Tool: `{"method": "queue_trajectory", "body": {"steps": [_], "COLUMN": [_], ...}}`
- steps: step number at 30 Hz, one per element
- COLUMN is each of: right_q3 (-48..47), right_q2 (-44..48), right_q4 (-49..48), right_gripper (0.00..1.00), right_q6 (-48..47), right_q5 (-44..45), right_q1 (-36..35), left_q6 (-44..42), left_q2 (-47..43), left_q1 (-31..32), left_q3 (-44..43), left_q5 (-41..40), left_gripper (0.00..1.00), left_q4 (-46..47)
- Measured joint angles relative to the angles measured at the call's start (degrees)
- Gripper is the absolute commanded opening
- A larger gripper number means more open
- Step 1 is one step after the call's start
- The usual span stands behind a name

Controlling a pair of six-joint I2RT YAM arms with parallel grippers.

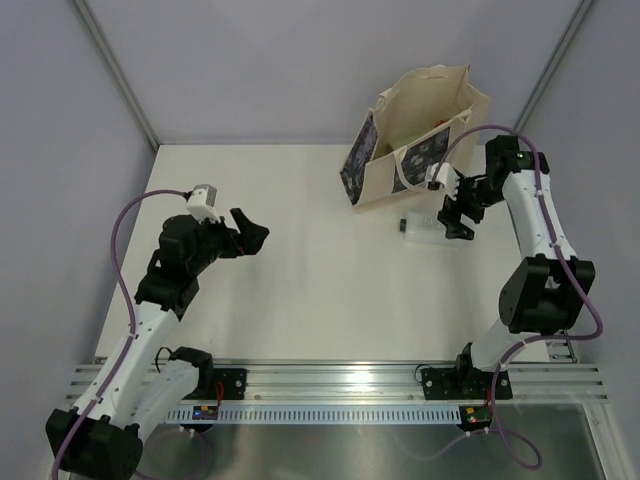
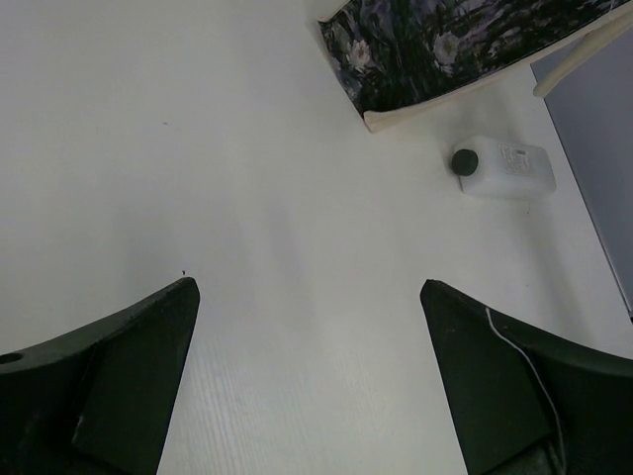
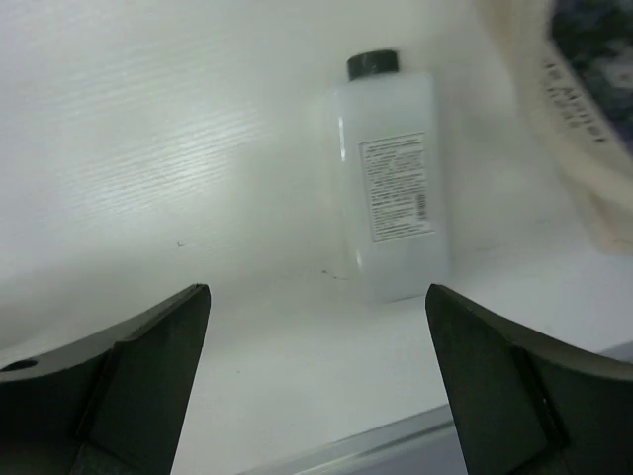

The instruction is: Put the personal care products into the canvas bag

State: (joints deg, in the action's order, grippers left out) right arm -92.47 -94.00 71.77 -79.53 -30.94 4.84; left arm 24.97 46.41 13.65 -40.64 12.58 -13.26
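One clear bottle with a black cap (image 1: 418, 229) (image 3: 391, 168) (image 2: 504, 168) lies on its side on the white table, just in front of the canvas bag (image 1: 415, 135) (image 2: 445, 49) (image 3: 584, 119). The bag stands upright with its mouth open; hints of green and red show inside it. My right gripper (image 1: 457, 216) (image 3: 316, 297) hangs open well above the bottle's base end, with nothing between its fingers. Far to the left, my left gripper (image 1: 250, 232) (image 2: 309, 292) is open and empty above bare table.
Grey walls close in the table at the back and both sides; the right wall (image 1: 600, 120) is near the bag and the right arm. An aluminium rail (image 1: 340, 380) carrying the arm bases runs along the near edge.
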Motion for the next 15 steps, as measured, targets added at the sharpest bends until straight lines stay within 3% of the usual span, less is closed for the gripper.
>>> {"method": "queue_trajectory", "body": {"steps": [6,15], "right_q3": [7.8,8.5], "right_q2": [-7.9,-17.7], "right_q4": [-11.6,-24.7], "right_gripper": [0.99,0.99], "right_q6": [3.5,5.4], "right_q5": [12.7,22.8], "right_q1": [-4.0,-11.6], "left_q6": [-0.6,-0.2], "left_q2": [2.6,1.5], "left_q1": [-0.4,-0.5], "left_q3": [0.3,3.9], "left_q5": [2.8,4.4], "left_gripper": [0.99,0.99], "left_q4": [0.9,1.9]}}
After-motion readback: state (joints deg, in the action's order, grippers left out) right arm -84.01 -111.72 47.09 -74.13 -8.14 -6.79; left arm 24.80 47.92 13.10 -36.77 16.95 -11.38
